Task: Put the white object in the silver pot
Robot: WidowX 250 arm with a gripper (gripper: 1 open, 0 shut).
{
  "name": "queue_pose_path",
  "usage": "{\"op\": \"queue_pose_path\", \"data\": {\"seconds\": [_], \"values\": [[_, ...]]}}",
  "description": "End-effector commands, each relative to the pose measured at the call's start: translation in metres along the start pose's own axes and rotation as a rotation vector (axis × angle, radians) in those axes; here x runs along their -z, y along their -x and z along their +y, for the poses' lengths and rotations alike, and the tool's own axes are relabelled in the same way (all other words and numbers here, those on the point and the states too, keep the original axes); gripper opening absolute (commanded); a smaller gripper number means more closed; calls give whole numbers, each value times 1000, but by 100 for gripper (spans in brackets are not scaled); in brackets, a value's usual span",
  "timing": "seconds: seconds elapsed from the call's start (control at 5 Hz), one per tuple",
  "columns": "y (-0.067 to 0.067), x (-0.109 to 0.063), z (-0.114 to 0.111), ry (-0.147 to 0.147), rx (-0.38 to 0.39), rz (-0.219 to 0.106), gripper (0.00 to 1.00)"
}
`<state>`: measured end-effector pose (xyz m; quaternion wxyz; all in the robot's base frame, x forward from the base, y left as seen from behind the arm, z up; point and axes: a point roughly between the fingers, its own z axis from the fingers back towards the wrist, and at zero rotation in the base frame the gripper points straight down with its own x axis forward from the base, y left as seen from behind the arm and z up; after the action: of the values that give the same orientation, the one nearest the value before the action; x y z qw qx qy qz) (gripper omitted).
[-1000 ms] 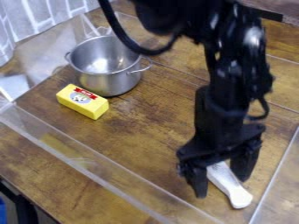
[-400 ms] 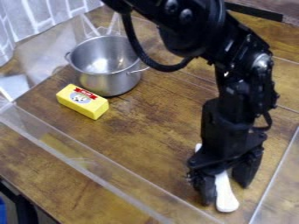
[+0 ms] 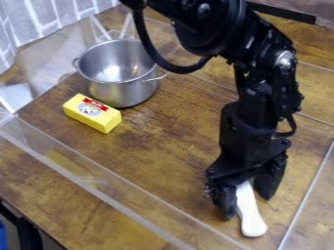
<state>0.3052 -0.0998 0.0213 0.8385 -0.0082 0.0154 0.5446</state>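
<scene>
**Closing on the white piece**

The white object [image 3: 247, 215] lies flat on the wooden surface [image 3: 156, 127] near its front right edge, well apart from the silver pot [image 3: 115, 72]. The pincer [image 3: 241, 187] points down over it, jaws wide, holding nothing. To grasp well, it should straddle the narrow width, settle low, then close squarely before lifting.

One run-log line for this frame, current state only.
phase: pre-grasp | pincer: open, pointing down, straddling white object | white object: flat on table, not lifted | silver pot: upright, far left, looks empty | yellow block: beside pot
</scene>
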Motion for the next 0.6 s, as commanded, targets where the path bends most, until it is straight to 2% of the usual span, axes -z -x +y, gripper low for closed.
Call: {"op": "queue_pose_path", "data": {"seconds": [0.0, 0.4], "values": [[-9, -6, -5, 22, -36, -5, 100], [-8, -3, -5, 6, -48, -7, 100]]}}
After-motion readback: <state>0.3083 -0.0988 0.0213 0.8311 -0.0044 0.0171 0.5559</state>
